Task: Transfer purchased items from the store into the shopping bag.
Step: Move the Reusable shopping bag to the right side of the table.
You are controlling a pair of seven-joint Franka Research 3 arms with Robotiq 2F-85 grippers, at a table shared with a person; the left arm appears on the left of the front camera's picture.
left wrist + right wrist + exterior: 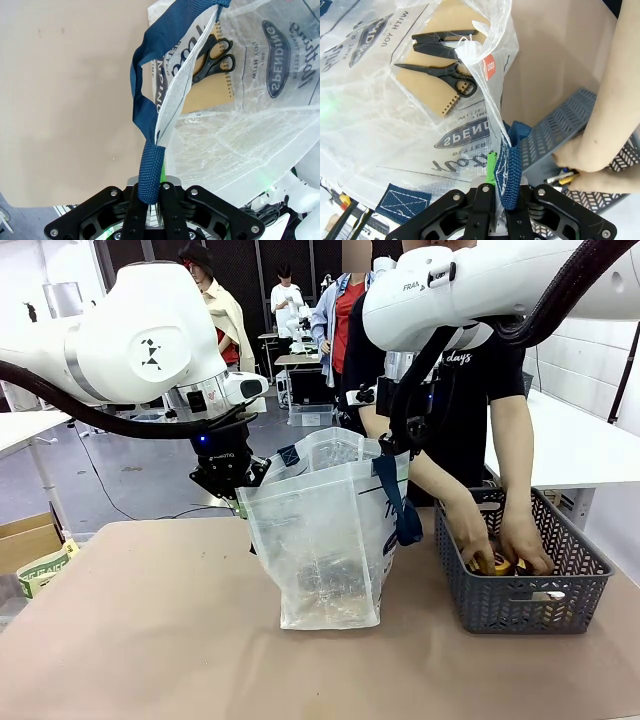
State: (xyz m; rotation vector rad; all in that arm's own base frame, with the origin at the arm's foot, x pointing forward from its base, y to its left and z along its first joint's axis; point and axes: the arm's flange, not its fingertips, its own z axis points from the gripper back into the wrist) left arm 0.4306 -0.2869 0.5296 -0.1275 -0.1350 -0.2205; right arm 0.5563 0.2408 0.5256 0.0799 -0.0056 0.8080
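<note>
Left gripper (150, 197) is pinched tight on one navy strap handle (142, 107) and right gripper (502, 197) on the other. That keeps the shopping bag (320, 530) standing open on the table, just beside the basket (520, 615) where the person's hands (524, 540) are digging. Scissors, a black stapler-like tool and a brown spiral notebook are already inside.

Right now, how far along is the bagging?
Done: scissors, a black stapler-like tool and a brown spiral notebook lie inside the shopping bag. In hand: the left gripper and right gripper each pinch a navy handle, holding it open, while the person's hands dig in the basket. Left: yellow items there.
</note>
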